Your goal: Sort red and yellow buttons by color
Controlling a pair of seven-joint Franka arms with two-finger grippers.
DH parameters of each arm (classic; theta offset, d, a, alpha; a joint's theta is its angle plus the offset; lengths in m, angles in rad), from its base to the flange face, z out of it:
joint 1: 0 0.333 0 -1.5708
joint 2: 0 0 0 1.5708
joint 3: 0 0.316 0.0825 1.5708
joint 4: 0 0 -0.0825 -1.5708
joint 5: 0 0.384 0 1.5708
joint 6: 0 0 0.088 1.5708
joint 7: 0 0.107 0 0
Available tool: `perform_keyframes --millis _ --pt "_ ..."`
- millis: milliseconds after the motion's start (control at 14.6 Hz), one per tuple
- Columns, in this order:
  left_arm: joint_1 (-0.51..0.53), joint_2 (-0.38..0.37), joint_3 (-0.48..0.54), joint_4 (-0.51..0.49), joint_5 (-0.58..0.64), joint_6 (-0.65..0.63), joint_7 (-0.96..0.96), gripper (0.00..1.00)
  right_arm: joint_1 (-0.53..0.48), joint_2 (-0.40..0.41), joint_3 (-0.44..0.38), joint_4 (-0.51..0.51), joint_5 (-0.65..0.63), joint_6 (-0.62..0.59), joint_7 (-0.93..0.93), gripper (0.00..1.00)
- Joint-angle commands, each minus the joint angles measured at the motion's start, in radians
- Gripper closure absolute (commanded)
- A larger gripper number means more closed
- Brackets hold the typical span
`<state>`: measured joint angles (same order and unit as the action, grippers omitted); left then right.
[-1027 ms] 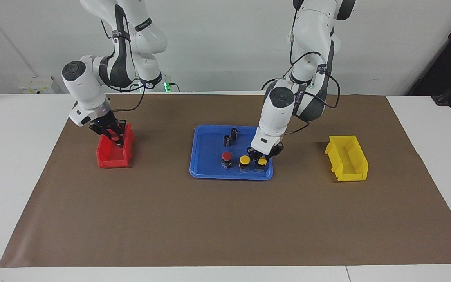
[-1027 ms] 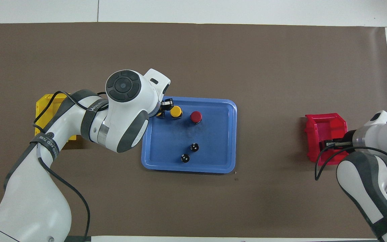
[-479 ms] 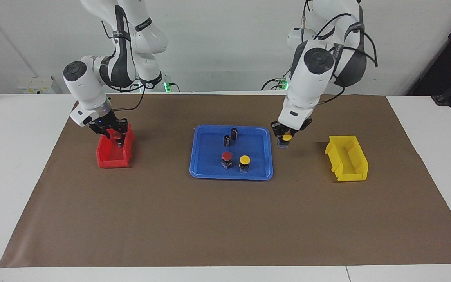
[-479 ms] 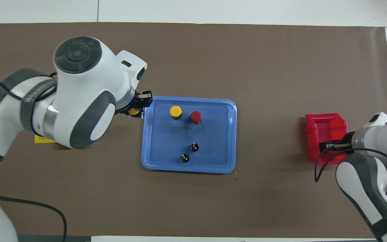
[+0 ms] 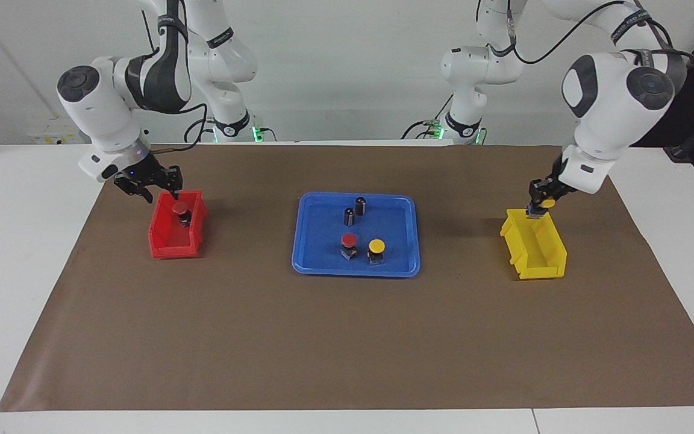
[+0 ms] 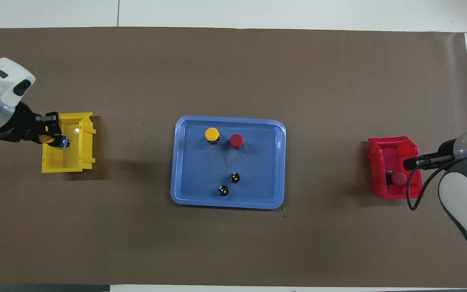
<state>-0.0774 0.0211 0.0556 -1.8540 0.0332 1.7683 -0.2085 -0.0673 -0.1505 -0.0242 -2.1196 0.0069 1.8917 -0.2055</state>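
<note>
The left gripper [image 5: 540,204] hangs over the yellow bin [image 5: 534,243] at the left arm's end of the brown mat [image 5: 347,337], roughly above the bin's middle, pinched shut on a yellow button [image 5: 547,204] — cap out to the side. The right gripper [image 5: 154,185] is raised just over the edge of the red bin [image 5: 173,236] at the right arm's end, its fingers spread with nothing between them. A red button [image 5: 180,208] lies in that bin. In the blue tray [image 5: 323,265] mid-mat, a second red button [image 5: 348,241] and a second yellow button [image 5: 376,246] stand side by side near the edge farthest from the robots — two dark cylinders [image 5: 354,211] stand nearer the robots.
</note>
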Motion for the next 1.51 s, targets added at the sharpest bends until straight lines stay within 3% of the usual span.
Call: perform_keyframes --millis 0,68,274,479,548,684,1027,1095,1163,1300,1437 --pt "0.028 -0.102 -0.016 -0.225 0.013 0.219 -0.008 0.98 0.125 0.123 0.009 0.247 0.030 -0.136 0.174 0.16" --pt "0.030 -0.112 -0.016 -0.272 0.013 0.290 -0.011 0.98 0.183 0.152 0.009 0.301 0.054 -0.131 0.246 0.14" --pt "0.028 -0.104 -0.016 -0.315 0.014 0.329 -0.012 0.99 0.358 0.208 0.007 0.371 0.071 -0.039 0.478 0.03" --pt "0.021 -0.098 -0.016 -0.349 0.013 0.350 -0.005 0.98 0.521 0.423 0.007 0.591 0.045 -0.017 0.759 0.01" --pt "0.018 -0.101 -0.017 -0.372 0.014 0.358 -0.005 0.98 0.559 0.472 0.009 0.621 0.007 -0.007 0.806 0.01" --pt "0.019 -0.089 -0.016 -0.390 0.014 0.400 -0.005 0.99 0.639 0.557 0.007 0.630 -0.057 0.059 0.906 0.01" --pt "0.028 -0.047 -0.016 -0.413 0.014 0.470 0.000 0.98 0.692 0.612 0.007 0.566 -0.073 0.200 0.989 0.01" --pt "0.030 -0.047 -0.016 -0.424 0.013 0.493 0.000 0.90 0.687 0.611 0.009 0.534 -0.073 0.225 0.988 0.01" --pt "0.030 -0.047 -0.016 -0.425 0.014 0.497 0.001 0.68 0.682 0.605 0.009 0.508 -0.073 0.243 0.985 0.01" --pt "0.031 -0.047 -0.016 -0.425 0.014 0.493 0.001 0.44 0.682 0.597 0.009 0.475 -0.073 0.264 0.979 0.02" --pt "0.030 -0.047 -0.016 -0.422 0.014 0.488 0.001 0.43 0.682 0.586 0.009 0.451 -0.073 0.267 0.959 0.09"
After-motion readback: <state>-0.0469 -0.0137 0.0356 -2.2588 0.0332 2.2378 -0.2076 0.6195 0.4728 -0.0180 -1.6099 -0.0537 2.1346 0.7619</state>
